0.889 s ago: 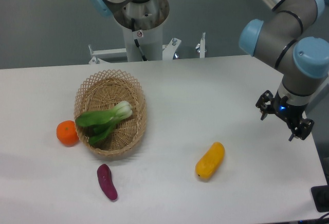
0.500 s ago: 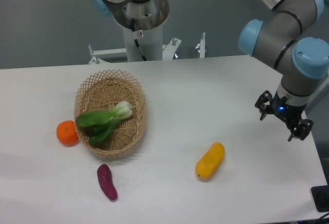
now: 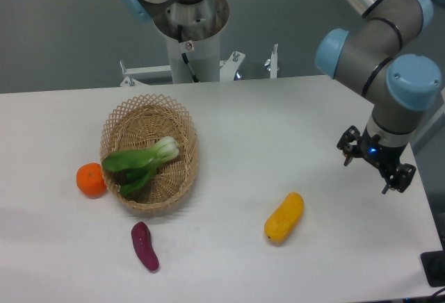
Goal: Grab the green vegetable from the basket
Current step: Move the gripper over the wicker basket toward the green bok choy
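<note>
The green vegetable (image 3: 141, 163) lies inside the basket (image 3: 149, 113) at the table's (image 3: 278, 115) left — leaves toward the orange (image 3: 90, 179), pale stalk toward the middle. The gripper (image 3: 372, 168) hangs well apart over the right edge, fingers spread and holding nothing.

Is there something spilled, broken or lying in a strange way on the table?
Nothing stands out. The green vegetable lies whole inside the basket, and the orange, purple sweet potato and yellow fruit rest intact on the table.
</note>
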`<state>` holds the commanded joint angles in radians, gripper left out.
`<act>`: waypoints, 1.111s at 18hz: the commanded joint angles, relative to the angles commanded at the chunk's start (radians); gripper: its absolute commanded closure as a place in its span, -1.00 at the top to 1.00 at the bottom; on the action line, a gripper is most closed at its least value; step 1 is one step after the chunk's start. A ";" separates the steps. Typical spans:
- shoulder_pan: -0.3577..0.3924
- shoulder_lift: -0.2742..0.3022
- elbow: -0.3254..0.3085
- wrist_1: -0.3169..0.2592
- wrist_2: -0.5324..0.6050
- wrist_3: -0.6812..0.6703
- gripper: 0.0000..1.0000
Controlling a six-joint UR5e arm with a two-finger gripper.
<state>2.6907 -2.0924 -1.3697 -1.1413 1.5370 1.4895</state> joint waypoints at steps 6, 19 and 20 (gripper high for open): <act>-0.055 0.124 -0.156 0.006 -0.073 -0.080 1.00; -0.296 0.279 -0.414 0.057 -0.123 -0.298 1.00; -0.316 0.288 -0.426 0.057 -0.121 -0.302 1.00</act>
<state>2.3748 -1.8041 -1.7962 -1.0845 1.4158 1.1873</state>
